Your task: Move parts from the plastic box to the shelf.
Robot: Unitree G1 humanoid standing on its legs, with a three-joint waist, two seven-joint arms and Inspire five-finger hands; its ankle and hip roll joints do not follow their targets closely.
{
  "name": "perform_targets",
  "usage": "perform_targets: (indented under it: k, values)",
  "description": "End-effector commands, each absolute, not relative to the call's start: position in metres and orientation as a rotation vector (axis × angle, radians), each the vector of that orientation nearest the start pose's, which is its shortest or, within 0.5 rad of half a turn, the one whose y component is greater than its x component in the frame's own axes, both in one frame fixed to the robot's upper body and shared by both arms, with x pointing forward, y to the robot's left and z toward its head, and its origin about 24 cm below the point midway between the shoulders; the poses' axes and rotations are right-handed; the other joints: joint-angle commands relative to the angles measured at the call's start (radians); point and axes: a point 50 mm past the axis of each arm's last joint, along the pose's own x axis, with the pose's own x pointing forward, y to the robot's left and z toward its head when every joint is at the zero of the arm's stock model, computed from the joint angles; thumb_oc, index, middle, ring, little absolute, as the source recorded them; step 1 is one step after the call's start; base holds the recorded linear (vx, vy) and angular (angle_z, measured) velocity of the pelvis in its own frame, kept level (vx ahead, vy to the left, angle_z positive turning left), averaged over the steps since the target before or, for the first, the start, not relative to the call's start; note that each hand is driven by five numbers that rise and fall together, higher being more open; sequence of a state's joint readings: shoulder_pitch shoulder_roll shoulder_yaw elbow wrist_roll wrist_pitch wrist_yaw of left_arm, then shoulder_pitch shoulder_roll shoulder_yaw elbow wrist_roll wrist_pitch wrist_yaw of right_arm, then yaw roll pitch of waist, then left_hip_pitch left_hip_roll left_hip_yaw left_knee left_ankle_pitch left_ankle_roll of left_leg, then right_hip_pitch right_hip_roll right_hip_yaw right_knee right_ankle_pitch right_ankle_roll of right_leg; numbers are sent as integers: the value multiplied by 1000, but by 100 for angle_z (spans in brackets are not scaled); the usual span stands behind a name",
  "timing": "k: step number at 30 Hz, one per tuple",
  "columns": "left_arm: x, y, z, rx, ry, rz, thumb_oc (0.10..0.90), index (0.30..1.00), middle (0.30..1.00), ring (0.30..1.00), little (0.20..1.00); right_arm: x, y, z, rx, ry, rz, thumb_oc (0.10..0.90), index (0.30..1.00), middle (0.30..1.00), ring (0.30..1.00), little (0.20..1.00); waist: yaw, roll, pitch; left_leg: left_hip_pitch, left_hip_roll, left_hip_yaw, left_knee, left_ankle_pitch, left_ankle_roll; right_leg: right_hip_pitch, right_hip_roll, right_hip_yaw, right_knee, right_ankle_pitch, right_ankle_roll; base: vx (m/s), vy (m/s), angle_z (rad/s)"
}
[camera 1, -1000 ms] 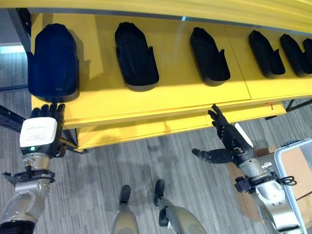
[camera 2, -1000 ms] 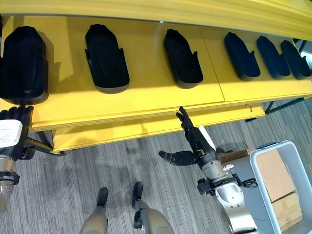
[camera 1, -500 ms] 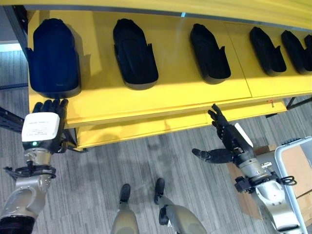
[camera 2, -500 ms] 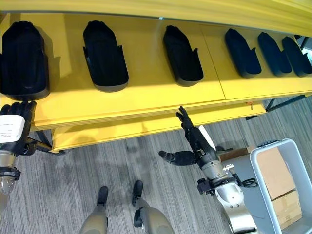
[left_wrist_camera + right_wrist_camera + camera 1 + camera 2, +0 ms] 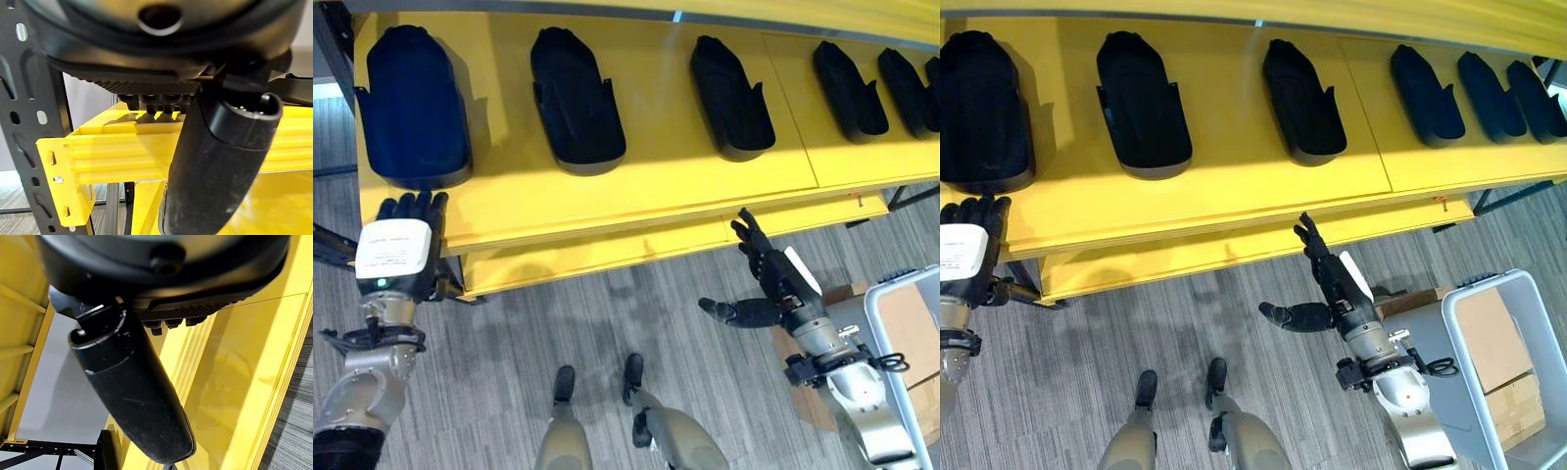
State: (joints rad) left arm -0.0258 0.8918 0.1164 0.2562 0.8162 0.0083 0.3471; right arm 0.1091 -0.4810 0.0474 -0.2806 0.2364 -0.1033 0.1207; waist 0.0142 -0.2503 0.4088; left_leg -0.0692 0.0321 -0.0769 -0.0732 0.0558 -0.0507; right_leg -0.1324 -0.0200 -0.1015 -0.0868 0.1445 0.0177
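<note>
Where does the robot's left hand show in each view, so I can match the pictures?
Left eye view: left hand at the lower left, its fingers at the front edge of the yellow shelf, just below the leftmost black part.
Right eye view: left hand at the far left edge, below the same part.
Left wrist view: its thumb stands before the shelf's edge.
Right wrist view: I cannot place it here.
Shared landmark: the yellow shelf.

Six black parts [image 5: 1143, 106] on one yellow shelf [image 5: 1234, 196]; one plastic box [image 5: 1503, 362].
</note>
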Motion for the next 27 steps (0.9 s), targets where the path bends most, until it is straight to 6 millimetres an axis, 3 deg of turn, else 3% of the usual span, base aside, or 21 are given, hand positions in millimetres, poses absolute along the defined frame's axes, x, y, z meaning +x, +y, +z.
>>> perform_targets:
  k: [1,27]
  values:
    - [254,368,184,1775,-194,607,900,1000,1000,1000,1000,222,-190,156,-281,-514,273,900,1000,1000,1000,1000,-26,-6,-40,-69,-64,35,98,-88,81,-9,-58,2,59,-67,83,0,0,0]
    - [250,380,186,1781,-139,631,900,1000,1000,1000,1000,226,-187,159,-285,-522,292,900,1000,1000,1000,1000,-18,-15,-24,-95,-68,28,129,-91,81,-25,-59,2,72,-64,79,0,0,0]
